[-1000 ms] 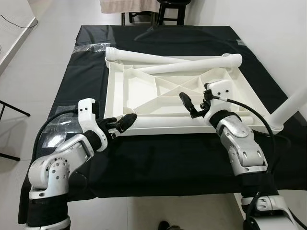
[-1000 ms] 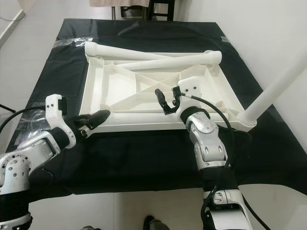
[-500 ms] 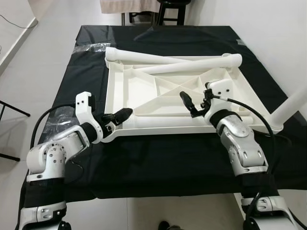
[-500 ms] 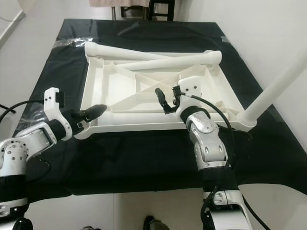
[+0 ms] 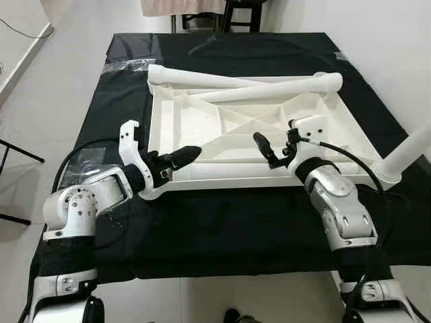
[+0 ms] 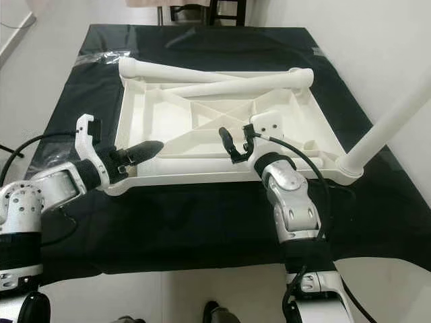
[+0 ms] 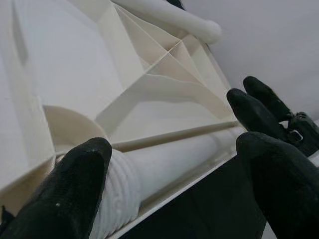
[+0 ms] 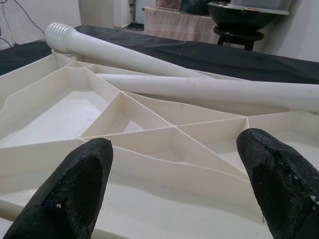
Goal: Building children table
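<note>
A white ribbed tabletop lies upside down on the black-covered table. One white leg rests inside its near edge, its threaded end at the near left corner. My left gripper is open at that corner, a finger on either side of the threaded end. My right gripper hangs open over the near middle of the tabletop, with nothing between its fingers. Two more legs lie crossed along the far edge. Another leg stands up from the near right corner.
Clear plastic wrap lies at the table's far left and a plastic bag by my left arm. A dark stool stands past the far end. White floor runs along the left side.
My left gripper has moved slightly forward and right at the tabletop's near left corner, over the leg's threaded end. The right arm has barely moved.
</note>
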Robot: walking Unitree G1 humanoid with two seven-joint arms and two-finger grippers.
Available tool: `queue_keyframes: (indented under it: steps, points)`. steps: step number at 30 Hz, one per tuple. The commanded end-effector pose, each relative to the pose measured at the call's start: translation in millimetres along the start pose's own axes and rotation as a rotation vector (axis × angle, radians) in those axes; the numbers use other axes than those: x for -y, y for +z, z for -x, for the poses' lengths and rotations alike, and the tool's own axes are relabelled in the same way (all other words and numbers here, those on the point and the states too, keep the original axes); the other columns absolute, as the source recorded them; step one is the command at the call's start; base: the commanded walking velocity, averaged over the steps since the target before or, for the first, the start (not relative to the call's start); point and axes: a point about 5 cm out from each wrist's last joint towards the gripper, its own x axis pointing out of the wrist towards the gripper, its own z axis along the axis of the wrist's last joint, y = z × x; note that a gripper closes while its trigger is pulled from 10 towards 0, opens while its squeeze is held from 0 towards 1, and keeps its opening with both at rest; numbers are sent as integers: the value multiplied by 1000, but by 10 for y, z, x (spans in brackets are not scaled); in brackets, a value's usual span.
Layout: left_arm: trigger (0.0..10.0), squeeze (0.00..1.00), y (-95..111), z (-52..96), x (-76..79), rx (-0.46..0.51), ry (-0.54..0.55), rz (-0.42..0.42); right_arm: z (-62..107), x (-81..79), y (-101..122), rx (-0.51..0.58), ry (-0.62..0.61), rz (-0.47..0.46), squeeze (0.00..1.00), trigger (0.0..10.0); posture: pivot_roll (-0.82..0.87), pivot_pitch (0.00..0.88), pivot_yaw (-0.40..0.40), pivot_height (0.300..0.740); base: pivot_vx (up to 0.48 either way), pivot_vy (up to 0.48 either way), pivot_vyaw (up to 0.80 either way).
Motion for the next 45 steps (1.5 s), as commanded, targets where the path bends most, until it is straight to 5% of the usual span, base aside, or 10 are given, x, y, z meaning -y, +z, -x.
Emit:
queue_keyframes:
  steps: [1,19,27,32,45]
  points:
    - [10000,0,-59,-24,31,-30,-21,19,32,17,-40,-18,-10,-9,0,10000,21,239,-54,740,0,0,0]
    - [10000,0,-318,-69,-91,-186,102,121,29,16,-45,-23,-14,-10,0,10000,22,239,-50,740,0,0,0]
    - [10000,0,-194,-62,-11,-149,111,38,35,14,-52,-26,-12,-12,0,10000,23,238,-51,740,0,0,0]
    - [10000,0,-70,-63,170,-106,84,-24,27,-11,-53,-26,-5,-15,0,10000,26,233,-51,740,0,0,0]
    - [10000,0,-270,-105,209,-192,73,39,34,-11,-46,-29,-5,-15,0,10000,23,238,-46,740,0,0,0]
